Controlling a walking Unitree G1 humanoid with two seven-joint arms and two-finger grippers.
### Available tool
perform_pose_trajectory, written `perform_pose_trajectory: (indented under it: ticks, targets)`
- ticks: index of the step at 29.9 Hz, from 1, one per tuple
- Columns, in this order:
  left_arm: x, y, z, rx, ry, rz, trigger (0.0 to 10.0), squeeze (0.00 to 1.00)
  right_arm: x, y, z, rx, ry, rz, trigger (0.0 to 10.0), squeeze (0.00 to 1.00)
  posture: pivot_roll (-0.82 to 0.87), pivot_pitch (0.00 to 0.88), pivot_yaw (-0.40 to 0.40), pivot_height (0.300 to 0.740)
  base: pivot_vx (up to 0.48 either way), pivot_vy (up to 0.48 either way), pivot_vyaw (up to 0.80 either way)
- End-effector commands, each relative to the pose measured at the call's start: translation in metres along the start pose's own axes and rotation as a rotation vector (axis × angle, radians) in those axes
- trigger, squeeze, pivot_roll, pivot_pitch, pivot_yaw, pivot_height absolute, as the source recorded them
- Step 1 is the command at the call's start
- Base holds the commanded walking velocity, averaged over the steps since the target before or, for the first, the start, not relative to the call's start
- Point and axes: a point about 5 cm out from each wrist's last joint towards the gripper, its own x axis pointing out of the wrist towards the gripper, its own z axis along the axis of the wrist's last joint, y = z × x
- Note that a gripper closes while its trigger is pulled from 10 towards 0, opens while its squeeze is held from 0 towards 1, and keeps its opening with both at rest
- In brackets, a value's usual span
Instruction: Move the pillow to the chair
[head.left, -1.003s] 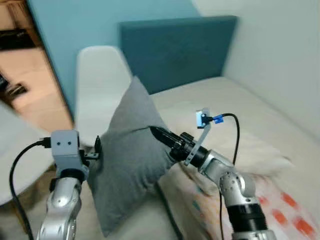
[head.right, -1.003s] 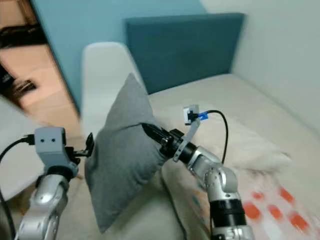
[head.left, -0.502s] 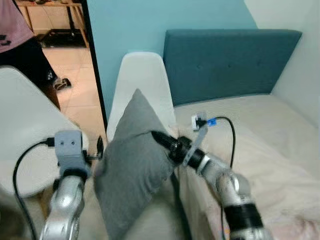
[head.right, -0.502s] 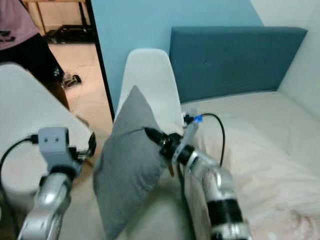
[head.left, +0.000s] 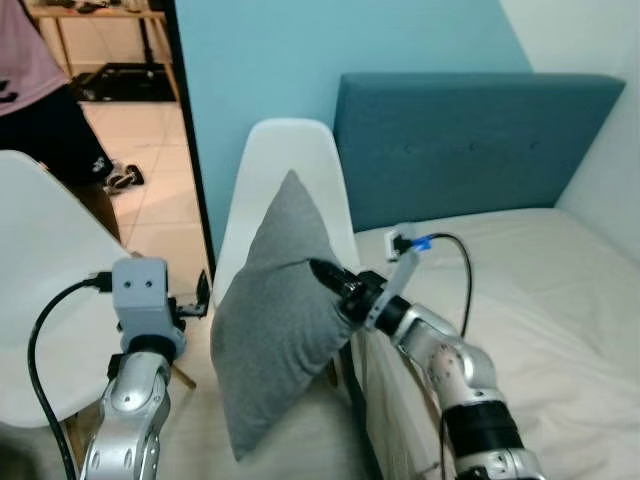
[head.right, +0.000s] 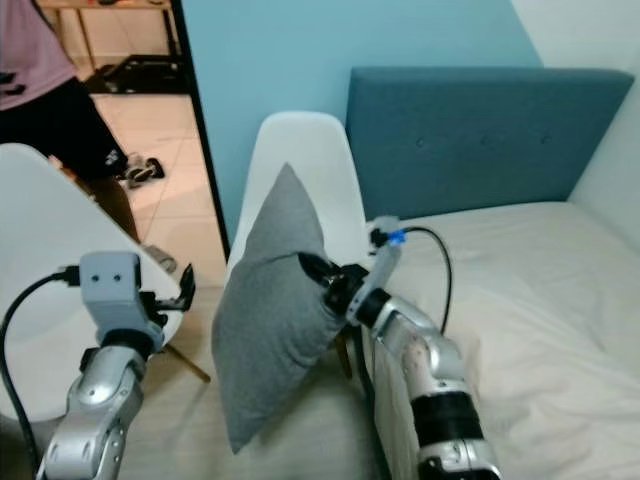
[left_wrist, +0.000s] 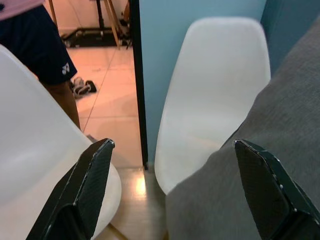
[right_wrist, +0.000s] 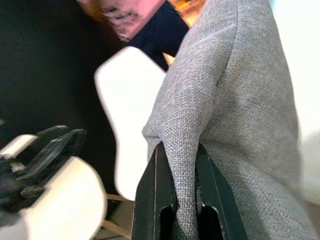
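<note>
A grey pillow (head.left: 280, 310) hangs in the air in front of a white chair (head.left: 290, 160). My right gripper (head.left: 325, 275) is shut on a fold at the pillow's right side; the right wrist view has grey cloth (right_wrist: 185, 200) pinched between the two black fingers. My left gripper (head.left: 203, 292) is held up just left of the pillow, open, with nothing between its fingers (left_wrist: 90, 185). Its wrist view looks at the white chair (left_wrist: 215, 95) with the pillow (left_wrist: 260, 165) at one side.
A second white chair (head.left: 45, 300) stands at the left. A bed with a cream sheet (head.left: 560, 300) and a teal headboard (head.left: 470, 140) lies to the right. A person (head.left: 40, 110) stands in the doorway on the tiled floor beyond.
The view has swung left, away from the bed, and the person has come into sight. The pillow stays held by my right gripper and sits a little lower.
</note>
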Motion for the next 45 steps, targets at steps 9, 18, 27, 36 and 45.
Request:
perform_pose_trajectory:
  ticks: [9, 18, 27, 36, 45]
  targets:
    - [-0.0035, -0.0063, -0.0126, -0.011, 0.049, -0.022, 10.0, 0.0, -0.0007, 0.0031, 0.0117, -0.103, -0.046, 0.039, 10.0, 0.0, 0.08, 0.0, -0.039, 0.74, 0.333, 0.0, 0.0]
    - [-0.002, -0.0075, -0.0134, -0.01, 0.053, -0.035, 10.0, 0.0, 0.0011, 0.0015, 0.0099, -0.107, -0.037, 0.035, 10.0, 0.0, 0.08, 0.0, -0.039, 0.74, 0.333, 0.0, 0.35]
    - [0.0004, -0.0095, -0.0126, -0.014, 0.049, -0.056, 10.0, 0.0, 0.0016, -0.0008, 0.0104, -0.084, -0.044, 0.023, 10.0, 0.0, 0.08, 0.0, -0.043, 0.74, 0.333, 0.0, 0.0]
    - [-0.0001, -0.0105, -0.0124, -0.012, 0.046, -0.06, 10.0, 0.0, 0.0014, -0.0002, 0.0092, -0.085, -0.036, 0.036, 10.0, 0.0, 0.08, 0.0, -0.043, 0.74, 0.33, 0.0, 0.0]
    - [0.0007, -0.0109, -0.0124, -0.007, 0.045, -0.066, 10.0, 0.0, 0.0017, 0.0017, 0.0075, -0.091, -0.029, 0.05, 10.0, 0.0, 0.08, 0.0, -0.04, 0.74, 0.334, 0.0, 0.0]
